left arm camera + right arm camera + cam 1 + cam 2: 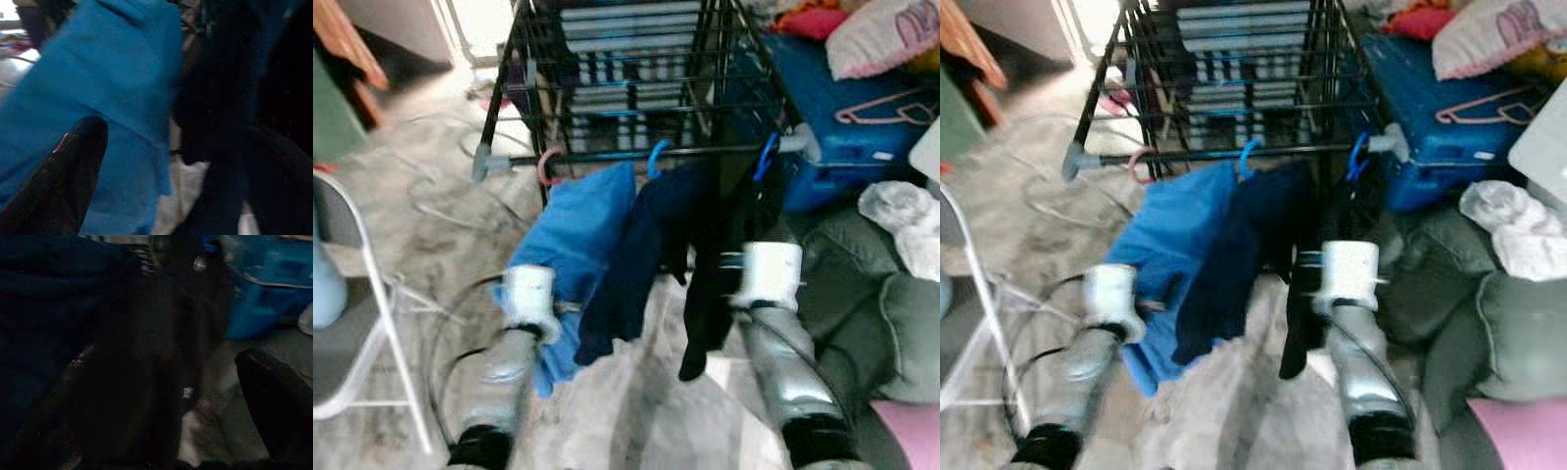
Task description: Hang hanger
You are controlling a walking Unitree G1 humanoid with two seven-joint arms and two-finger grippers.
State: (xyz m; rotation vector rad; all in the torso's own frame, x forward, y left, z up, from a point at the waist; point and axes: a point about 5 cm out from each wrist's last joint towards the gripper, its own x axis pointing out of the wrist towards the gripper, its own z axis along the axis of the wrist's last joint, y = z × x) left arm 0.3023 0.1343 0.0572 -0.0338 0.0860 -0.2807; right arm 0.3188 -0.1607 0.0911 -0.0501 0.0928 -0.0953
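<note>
right tool (161,396) grip unclear, left tool (73,166) too; i risk snagging the black garment (705,294) and dragging its blue hanger (766,157) off the rail (705,150).

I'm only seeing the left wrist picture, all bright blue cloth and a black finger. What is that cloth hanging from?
Observer: The bright blue garment hangs from a pink hanger hook on the front rail of a black drying rack.
Operator: Is anything else on that rail?
Observer: Yes, a navy garment on a blue hook, and a black garment beside it under another blue hook.
Operator: Where's the other arm?
Observer: The right arm reaches up at the black garment; the head views don't show its fingers.
Operator: Any spare hangers about?
Observer: A pink hanger lies on a blue box to the robot's right.
</note>
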